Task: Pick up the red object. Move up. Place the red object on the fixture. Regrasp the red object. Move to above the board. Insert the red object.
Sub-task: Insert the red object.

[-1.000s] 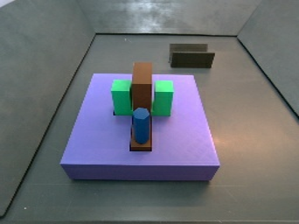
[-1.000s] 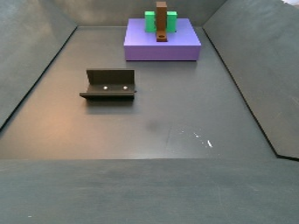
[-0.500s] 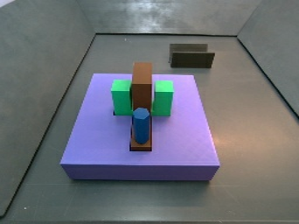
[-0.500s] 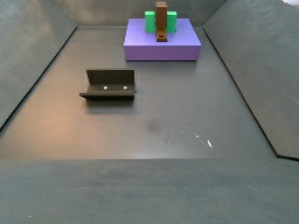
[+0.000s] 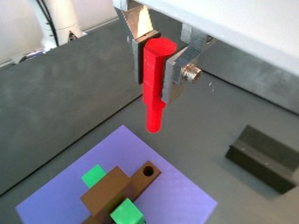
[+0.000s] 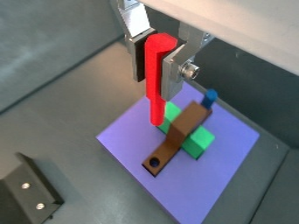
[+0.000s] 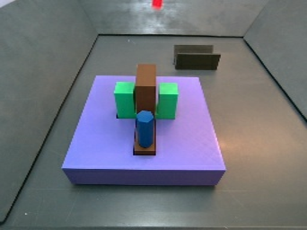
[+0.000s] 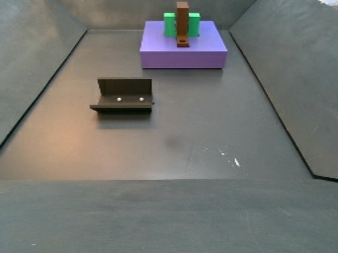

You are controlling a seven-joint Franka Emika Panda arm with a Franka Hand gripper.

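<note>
The gripper (image 5: pixel 158 74) is shut on the red object (image 5: pixel 156 96), a red peg hanging upright between the silver fingers, high above the board (image 5: pixel 176 188). Both wrist views show this grip (image 6: pixel 159 70), with the peg (image 6: pixel 156 96) over the brown bar (image 6: pixel 177 144). In a side view only the peg's red tip (image 7: pixel 157 4) shows at the top edge; the gripper itself is out of frame there. The lavender board (image 7: pixel 180 135) carries green blocks (image 7: pixel 125 99), the brown bar (image 7: pixel 146 85) and a blue cylinder (image 7: pixel 145 128). The fixture (image 8: pixel 123 96) stands alone on the floor.
The fixture also shows in a side view (image 7: pixel 197 57) behind the board and in both wrist views (image 5: pixel 267 157) (image 6: pixel 30 188). Grey walls ring the dark floor (image 8: pixel 185 148). The board (image 8: pixel 199 57) sits at the near end in that side view.
The red tip of the peg has come into sight at the top edge of a side view. The board, its pieces and the fixture have not moved.
</note>
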